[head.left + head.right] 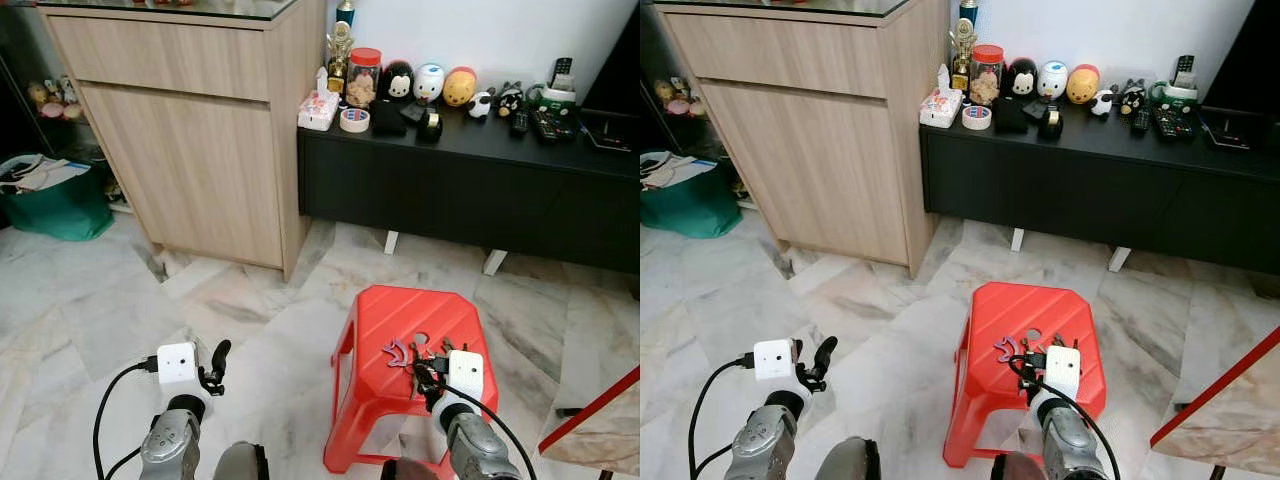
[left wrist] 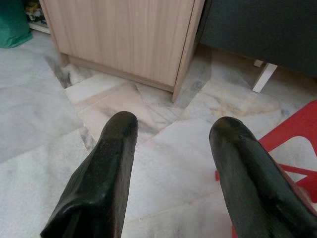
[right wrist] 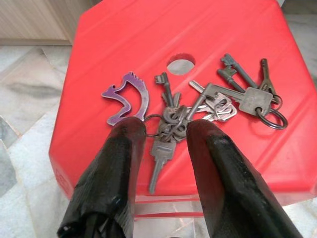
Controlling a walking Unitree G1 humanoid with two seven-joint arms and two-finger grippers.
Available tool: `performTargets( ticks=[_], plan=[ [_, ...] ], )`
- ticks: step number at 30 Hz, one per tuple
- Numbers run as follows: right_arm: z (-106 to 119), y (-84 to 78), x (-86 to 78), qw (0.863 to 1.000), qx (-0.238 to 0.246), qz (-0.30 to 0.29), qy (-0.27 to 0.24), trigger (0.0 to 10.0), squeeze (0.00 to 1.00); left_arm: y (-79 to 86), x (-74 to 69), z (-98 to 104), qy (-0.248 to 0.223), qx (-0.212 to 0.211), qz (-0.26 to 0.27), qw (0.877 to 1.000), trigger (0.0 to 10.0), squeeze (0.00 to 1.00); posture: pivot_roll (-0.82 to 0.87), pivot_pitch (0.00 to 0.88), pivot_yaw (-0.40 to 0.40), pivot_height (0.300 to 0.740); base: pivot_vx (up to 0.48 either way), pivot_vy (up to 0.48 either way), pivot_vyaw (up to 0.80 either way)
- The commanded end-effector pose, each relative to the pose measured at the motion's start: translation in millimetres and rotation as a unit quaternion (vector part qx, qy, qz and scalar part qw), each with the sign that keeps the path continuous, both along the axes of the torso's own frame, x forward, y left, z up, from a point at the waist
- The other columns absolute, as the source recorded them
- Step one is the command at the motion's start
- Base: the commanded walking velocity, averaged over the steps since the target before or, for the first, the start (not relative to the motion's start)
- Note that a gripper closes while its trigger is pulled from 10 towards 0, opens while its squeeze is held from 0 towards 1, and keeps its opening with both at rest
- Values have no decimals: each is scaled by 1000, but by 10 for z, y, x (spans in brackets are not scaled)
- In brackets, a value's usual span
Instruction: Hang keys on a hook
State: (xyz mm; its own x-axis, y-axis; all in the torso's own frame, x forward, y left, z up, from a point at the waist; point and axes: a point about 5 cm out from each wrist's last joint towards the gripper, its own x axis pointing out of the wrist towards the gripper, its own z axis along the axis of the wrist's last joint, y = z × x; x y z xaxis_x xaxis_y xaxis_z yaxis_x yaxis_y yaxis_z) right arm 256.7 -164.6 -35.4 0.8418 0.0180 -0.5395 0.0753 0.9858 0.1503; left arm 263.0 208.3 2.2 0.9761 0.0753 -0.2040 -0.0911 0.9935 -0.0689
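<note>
Keys point(image 3: 198, 106) are spread in a bunch on the top of a red stool point(image 1: 395, 315), towards the stool's near edge and just in front of the round hole in its seat. A purple animal-shaped charm point(image 3: 126, 96) is joined to the bunch and lies flat on the stool at its left side. The right tool point(image 3: 166, 131) is held low over the stool's near edge, its two black fingers parted on either side of the middle of the bunch; nothing is gripped between them. The left tool point(image 2: 173, 148) is held over the marble floor point(image 1: 90, 300) to the left of the stool, its fingers spread wide and empty. Behind the stool a wooden cabinet point(image 1: 190, 130) is seen on the left, and a low black sideboard point(image 1: 470, 180) on the right, with small toys, a jar and remote controls set along its top.
</note>
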Motion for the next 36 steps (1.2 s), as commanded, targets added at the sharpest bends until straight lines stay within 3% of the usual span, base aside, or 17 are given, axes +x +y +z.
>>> performTargets(
  ticks=[1,16,26,27,36],
  plan=[
    [37,-5,39,1000,-4,-2,-11,10000,0,12,26,28,-3,1,-4,1000,10000,0,-25,42,-61,631,307,0,0],
    [34,-22,33,1000,-5,-8,-11,10000,0,-20,42,36,-6,-2,-8,1000,10000,0,-22,40,-62,631,327,0,0],
    [11,0,9,1000,0,12,-4,10000,0,-5,35,30,-4,6,-6,1000,10000,0,-20,41,-61,631,0,0,0],
    [5,19,5,1000,17,13,-2,10000,1000,-8,32,28,-3,6,-6,1000,10000,0,-20,43,-61,631,0,0,0],
    [-4,45,1,999,23,22,3,10000,1000,-2,24,22,-2,8,-6,1000,10000,0,-19,47,-62,631,0,0,0]
  ],
)
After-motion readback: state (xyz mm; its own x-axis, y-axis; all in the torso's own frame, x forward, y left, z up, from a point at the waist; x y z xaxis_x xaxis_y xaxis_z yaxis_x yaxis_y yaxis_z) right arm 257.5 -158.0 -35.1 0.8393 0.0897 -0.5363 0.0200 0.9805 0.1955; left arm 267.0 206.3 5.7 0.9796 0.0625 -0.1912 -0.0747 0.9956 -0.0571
